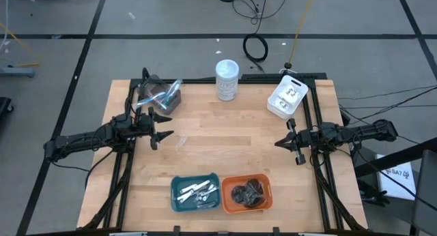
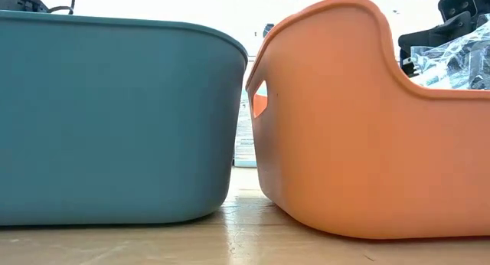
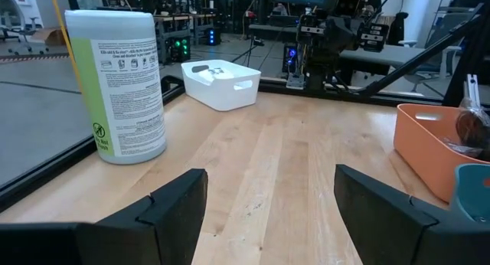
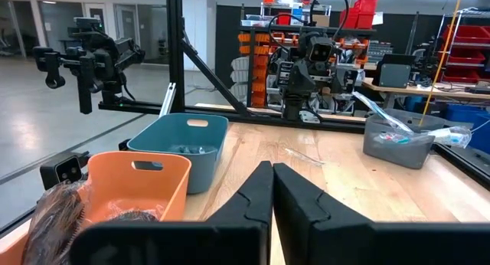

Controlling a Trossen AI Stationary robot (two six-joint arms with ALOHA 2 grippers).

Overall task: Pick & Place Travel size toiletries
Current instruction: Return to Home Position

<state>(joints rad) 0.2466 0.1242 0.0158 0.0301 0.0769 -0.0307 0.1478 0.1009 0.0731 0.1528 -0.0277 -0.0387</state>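
Near the black left gripper (image 1: 162, 131), a grey bin (image 1: 162, 98); near the black right gripper (image 1: 280, 142), a white tray (image 1: 273, 108) of black-printed packets (image 1: 291, 93). Between them, towards the front, a teal bin (image 1: 175, 194) with silver sticks (image 1: 194, 192) and an orange bin (image 1: 269, 195) with dark bundles (image 1: 247, 193).

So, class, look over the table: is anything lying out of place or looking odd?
One clear wrapped piece lies loose on the bare table, near the open left gripper, outside the teal tray and orange tray. More clear wrappers stick out of the grey bin. The right gripper waits shut.
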